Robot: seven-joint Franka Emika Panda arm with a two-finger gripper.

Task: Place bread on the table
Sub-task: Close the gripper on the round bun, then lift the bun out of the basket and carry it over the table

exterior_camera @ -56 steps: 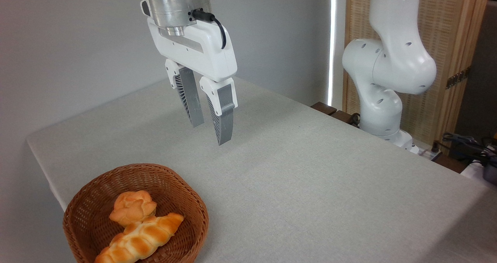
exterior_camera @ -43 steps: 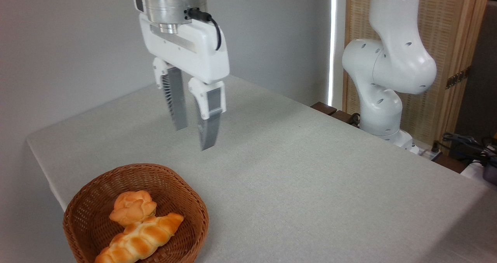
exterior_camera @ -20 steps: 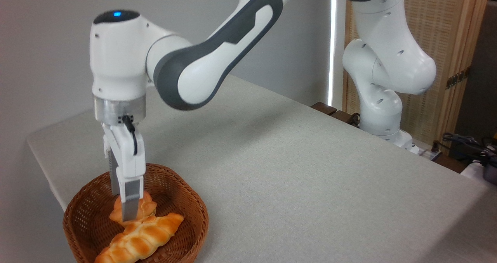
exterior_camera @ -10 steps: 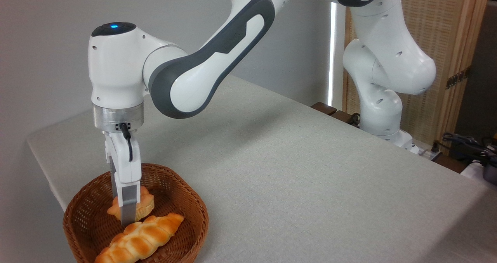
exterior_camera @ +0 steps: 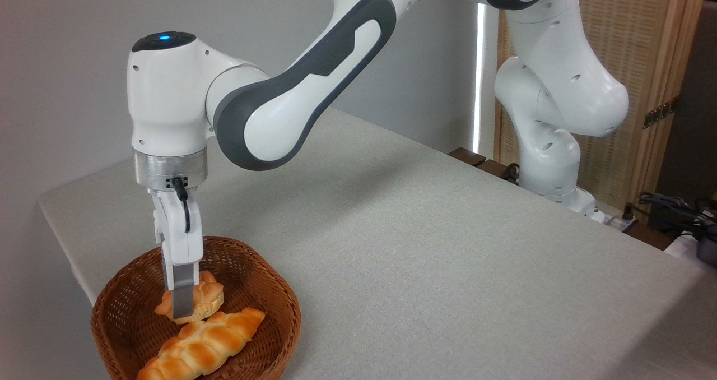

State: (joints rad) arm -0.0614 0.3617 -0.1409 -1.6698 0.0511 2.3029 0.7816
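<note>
Presently the gripper pinches the bread inside the wicker basket; transfer to, and release on, the table remain outstanding.

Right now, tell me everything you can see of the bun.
The bun is small, round and golden-orange, with a knotted, lobed top and a glossy baked look. It sits tilted inside the basket, just above the braided loaf; whether they touch cannot be told. The gripper is clamped on it, its near finger covering the bun's middle, so lobes show on either side.
</note>
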